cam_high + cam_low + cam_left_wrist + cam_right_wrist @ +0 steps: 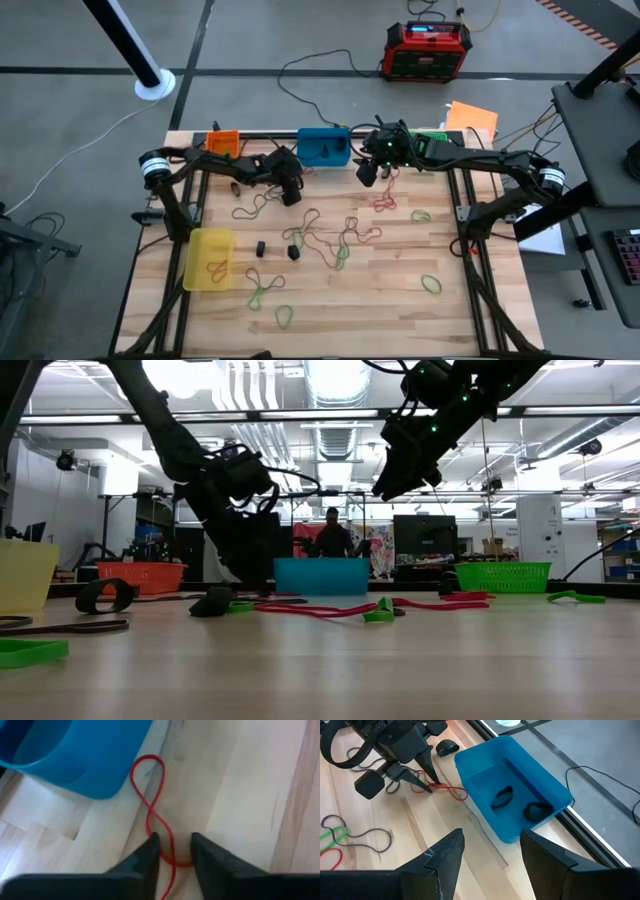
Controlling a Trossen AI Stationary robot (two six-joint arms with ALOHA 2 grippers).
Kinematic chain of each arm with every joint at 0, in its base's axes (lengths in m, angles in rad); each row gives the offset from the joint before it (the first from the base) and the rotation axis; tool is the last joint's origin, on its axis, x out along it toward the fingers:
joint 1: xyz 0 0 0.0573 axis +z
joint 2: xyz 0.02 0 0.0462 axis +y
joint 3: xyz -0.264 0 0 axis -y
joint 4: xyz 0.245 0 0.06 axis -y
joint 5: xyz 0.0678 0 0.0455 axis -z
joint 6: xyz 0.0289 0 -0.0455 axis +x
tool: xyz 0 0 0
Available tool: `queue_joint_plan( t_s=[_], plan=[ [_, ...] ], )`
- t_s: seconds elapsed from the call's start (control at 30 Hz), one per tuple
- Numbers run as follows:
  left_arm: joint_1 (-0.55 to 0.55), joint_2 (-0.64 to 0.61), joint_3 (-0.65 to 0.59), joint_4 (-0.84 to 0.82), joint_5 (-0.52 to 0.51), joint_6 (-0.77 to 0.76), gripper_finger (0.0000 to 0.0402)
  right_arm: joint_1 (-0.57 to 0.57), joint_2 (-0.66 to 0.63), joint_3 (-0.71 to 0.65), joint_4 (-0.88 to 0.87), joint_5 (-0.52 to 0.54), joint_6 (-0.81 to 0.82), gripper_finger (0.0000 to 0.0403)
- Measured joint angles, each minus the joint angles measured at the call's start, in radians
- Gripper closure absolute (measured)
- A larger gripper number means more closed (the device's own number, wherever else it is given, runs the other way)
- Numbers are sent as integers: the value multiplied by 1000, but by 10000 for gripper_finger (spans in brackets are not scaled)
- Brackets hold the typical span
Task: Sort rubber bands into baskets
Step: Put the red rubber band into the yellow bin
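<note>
A red rubber band (150, 795), twisted into a figure-eight, lies flat on the wooden table beside the blue basket (75, 755). My left gripper (175, 851) is down at the table, its fingers on either side of the band's near loop with a gap between them; the right wrist view shows it too (427, 782). My right gripper (492, 855) hangs open and empty above the table near the blue basket (520, 785), which holds two black bands (502, 797). Orange (223, 143), green (430, 140) and yellow (208, 258) baskets stand at the table's edges. My left gripper comes slanting down from the table's left. Its fingertips (152, 847) stand on either side of the red band's near loop (172, 862), which lies on the table. I cannot tell whether they touch the band.
Several loose bands, green, red and dark (330, 240), are scattered over the table's middle and near side, with two small black pieces (294, 252) among them. A red-and-black power box (427, 50) sits on the floor beyond the far edge. A person (332, 535) stands far behind the table.
</note>
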Motion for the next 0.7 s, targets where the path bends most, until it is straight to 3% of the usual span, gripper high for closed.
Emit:
queue_joint_plan(
  t_s=[0.1,0.3,0.7],
  plan=[
    [2,0,-1,8,-13,6,389,0,0,-4,-1,0,0,213],
    [-6,-51,-4,-50,8,5,401,2,0,-25,-1,-1,0,213],
    [-119,-382,-14,-250,42,-27,402,6,0,-66,4,0,0,213]
  ],
)
